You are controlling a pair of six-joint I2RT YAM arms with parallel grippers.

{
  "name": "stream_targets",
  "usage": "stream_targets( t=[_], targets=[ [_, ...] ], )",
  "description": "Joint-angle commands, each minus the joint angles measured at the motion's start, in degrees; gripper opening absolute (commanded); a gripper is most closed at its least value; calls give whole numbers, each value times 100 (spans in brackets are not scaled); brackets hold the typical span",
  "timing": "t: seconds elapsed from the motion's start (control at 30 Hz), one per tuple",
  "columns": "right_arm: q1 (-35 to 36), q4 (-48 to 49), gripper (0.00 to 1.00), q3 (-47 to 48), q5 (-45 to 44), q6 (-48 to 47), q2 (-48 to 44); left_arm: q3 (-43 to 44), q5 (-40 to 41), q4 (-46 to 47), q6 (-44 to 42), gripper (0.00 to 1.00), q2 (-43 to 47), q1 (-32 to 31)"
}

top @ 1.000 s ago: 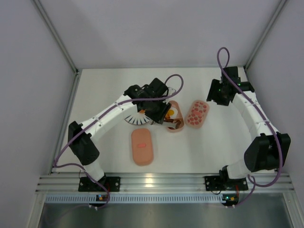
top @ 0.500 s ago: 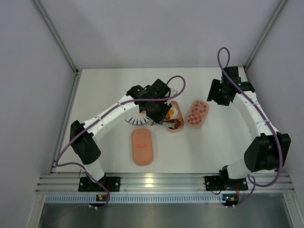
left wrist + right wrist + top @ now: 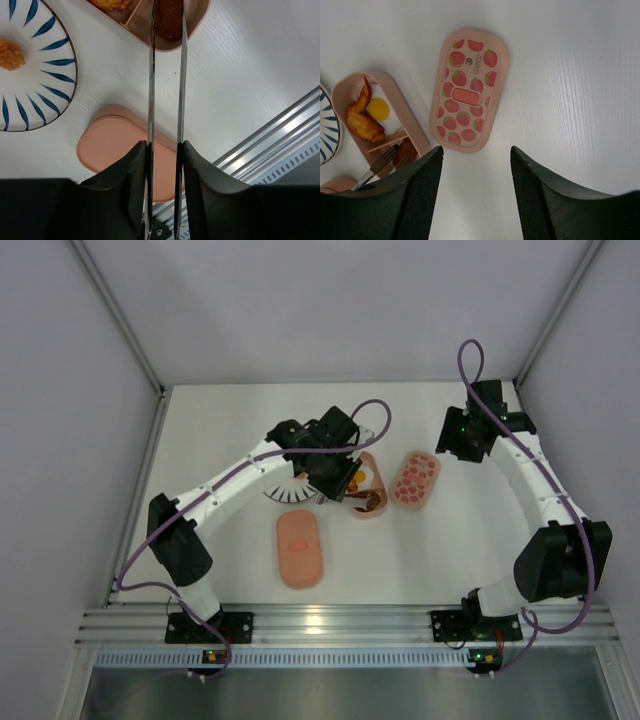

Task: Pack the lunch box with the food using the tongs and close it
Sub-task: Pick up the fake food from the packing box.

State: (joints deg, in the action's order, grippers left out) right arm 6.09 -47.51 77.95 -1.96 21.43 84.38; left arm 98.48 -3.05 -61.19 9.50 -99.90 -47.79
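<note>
While left jaws clamp tongs (image 3: 183,90), tips straddle food (image 3: 169,20).

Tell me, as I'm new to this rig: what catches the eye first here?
The strawberry lid stands out, lying flat to the right of the tray. In that tray are a fried egg and a wing. The left pincer squeezes the tongs, their tips at a brown piece in the same tray.

White wood-grain table (image 3: 215,430) between plain grey walls (image 3: 350,310)
</note>
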Motion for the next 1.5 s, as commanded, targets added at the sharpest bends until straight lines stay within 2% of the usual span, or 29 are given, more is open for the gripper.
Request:
stream_targets(
  t=[0.0,1.47],
  targets=[
    [-46,-22,56,1,-86,-69,-220,295,94,107,-36,25,190,-2],
    [-46,-92,56,141,-77,-60,-150,664,-73,169,17,23,612,-2]
  ],
)
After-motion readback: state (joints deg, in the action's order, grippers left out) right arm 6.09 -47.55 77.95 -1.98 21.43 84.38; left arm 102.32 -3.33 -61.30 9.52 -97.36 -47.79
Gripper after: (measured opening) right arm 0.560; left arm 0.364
